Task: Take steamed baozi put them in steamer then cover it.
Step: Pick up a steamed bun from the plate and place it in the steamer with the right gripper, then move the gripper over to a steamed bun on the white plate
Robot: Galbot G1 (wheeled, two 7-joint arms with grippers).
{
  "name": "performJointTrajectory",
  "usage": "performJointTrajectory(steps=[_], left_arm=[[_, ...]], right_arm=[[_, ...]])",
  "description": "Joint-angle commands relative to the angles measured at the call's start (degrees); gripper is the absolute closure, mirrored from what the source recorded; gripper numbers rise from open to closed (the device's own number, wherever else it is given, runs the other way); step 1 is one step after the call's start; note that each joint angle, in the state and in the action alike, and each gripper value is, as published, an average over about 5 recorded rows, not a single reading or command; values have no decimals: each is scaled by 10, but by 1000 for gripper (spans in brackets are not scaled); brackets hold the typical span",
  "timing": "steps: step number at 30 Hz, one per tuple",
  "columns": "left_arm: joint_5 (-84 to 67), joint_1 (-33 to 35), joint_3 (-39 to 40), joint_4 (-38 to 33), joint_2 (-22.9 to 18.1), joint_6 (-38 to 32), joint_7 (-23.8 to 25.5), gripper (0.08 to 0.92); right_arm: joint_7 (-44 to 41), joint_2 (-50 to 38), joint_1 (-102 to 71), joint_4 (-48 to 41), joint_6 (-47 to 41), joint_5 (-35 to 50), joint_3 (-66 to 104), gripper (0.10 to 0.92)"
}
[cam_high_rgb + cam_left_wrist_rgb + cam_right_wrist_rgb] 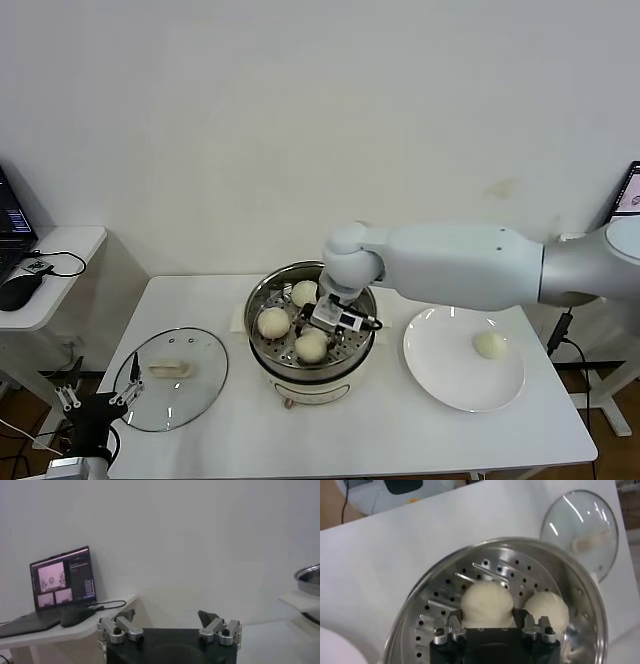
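Right gripper (322, 322): low inside the steamer (262, 300), its fingers close on either side of a bun (487, 605); whether they clench it or have just let go, I cannot tell.
Buns: three in the steamer, one (489, 344) on the plate (440, 385), off to the gripper's side.
Lid (172, 378): flat on the table, steamer uncovered for loading.
Left gripper (170, 628): parked above table height beside the table, spread wide, empty.

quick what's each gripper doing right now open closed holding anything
Left gripper: open, holding nothing, parked above table height beside the table's left end.
Right gripper: inside the steamer, fingers around a baozi; whether gripping or released cannot be told.
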Motion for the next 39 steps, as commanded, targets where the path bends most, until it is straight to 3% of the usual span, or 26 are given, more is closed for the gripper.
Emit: performJointTrajectory(steps=[1, 6, 10, 19, 23, 30, 39], left_arm=[[1, -1, 2, 0, -1, 1, -1, 177], [1, -2, 1, -3, 2, 2, -1, 177], [0, -3, -2, -7, 4, 3, 0, 177], [1, -4, 2, -11, 13, 6, 1, 177], [2, -9, 8, -12, 18, 10, 2, 177], [4, -12, 20, -9, 25, 12, 3, 177], [8, -14, 25, -7, 30, 14, 3, 177]], right_arm=[[0, -2, 4, 6, 13, -7, -4, 335], [5, -24, 24, 12, 7, 4, 19, 220], [11, -62, 48, 16, -39, 23, 37, 204], [19, -237, 81, 62, -303, 80, 66, 203], [23, -340, 57, 91, -366, 96, 81, 203], [5, -449, -35, 88, -340, 42, 109, 203], [-30, -478, -307, 13, -249, -58, 346, 203]])
